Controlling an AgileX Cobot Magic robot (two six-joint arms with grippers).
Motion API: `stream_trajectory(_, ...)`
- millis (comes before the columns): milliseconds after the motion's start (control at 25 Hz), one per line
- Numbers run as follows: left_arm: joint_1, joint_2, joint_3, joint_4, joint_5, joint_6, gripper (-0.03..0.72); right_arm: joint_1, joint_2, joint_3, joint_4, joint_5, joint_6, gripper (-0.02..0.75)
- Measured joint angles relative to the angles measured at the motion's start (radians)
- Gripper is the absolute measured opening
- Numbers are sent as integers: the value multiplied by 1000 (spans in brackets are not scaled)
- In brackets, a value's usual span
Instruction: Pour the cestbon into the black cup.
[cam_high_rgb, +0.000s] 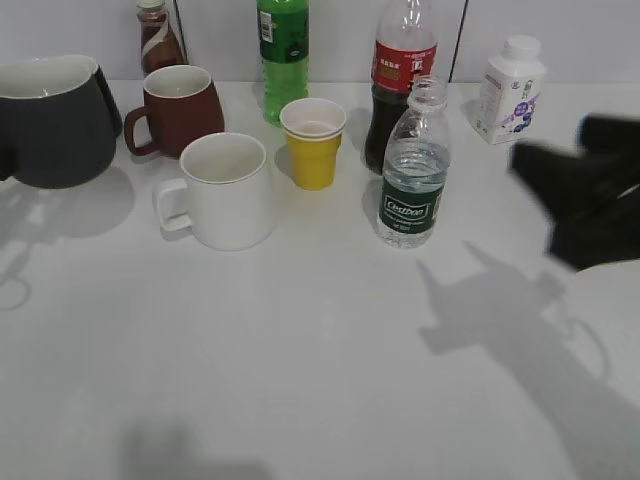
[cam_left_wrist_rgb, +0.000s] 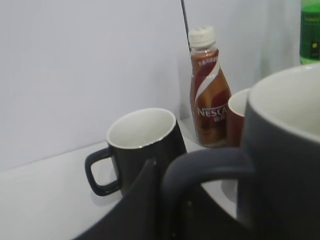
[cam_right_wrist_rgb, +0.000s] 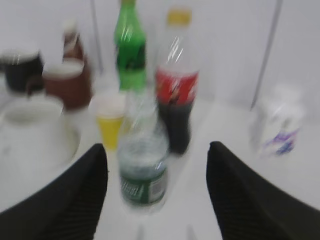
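The cestbon (cam_high_rgb: 411, 170) stands uncapped, part full; right gripper (cam_right_wrist_rgb: 157, 170) gapes, left unclear.

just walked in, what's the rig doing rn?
The left claw has the large charcoal-black mug by its handle, at the table's left edge. The right claw is open, lined up on the uncapped clear ribbed Cestbon water bottle but not touching it. Nothing poured yet.

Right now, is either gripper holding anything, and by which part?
The left gripper holds the black cup by its handle. The right gripper is open, holding nothing.
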Motion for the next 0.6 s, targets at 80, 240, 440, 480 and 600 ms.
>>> stream_trajectory(80,0,-8,0,0,0,0,36,36,116,5,-7,-61,18,496)
stream_trajectory(240,0,-35,0,8,5,0,36,47,349,-1,-38,-266,113,641)
stream_trajectory(440,0,-92,1,52,34,0,36,48,574,-71,-45,-374,210,675)
stream_trajectory(480,0,-99,1,64,39,0,36,48,611,-92,-46,-378,223,675)
stream_trajectory(600,-9,-123,1,89,65,0,34,48,711,-163,-46,-383,234,673)
